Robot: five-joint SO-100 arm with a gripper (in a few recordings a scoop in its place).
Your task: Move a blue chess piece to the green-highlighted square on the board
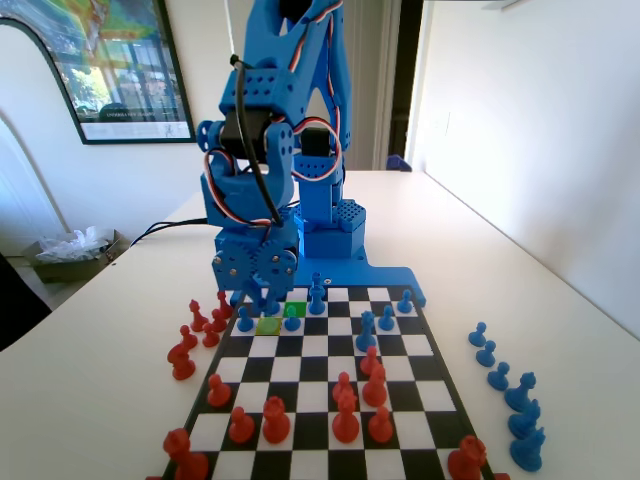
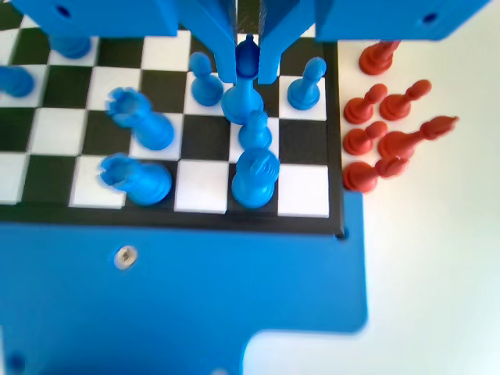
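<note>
Blue chess piece (image 2: 244,86) | clamped between tool (image 2: 247,74) jaws, wrist view | green-highlighted square (image 1: 295,309) in fixed view

board (image 1: 330,400): black-white chequered | green-highlighted square (image 1: 296,309): vivid green | captured pieces (image 2: 387,133): red and blue

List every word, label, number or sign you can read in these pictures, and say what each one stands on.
None can be read.
Framed poster on the wall, fixed view: a pale strip of print along its bottom edge, too small and blurred to read.
Board, blue arm, pincer and chess pieces: no lettering or numbers visible in either view.
</note>
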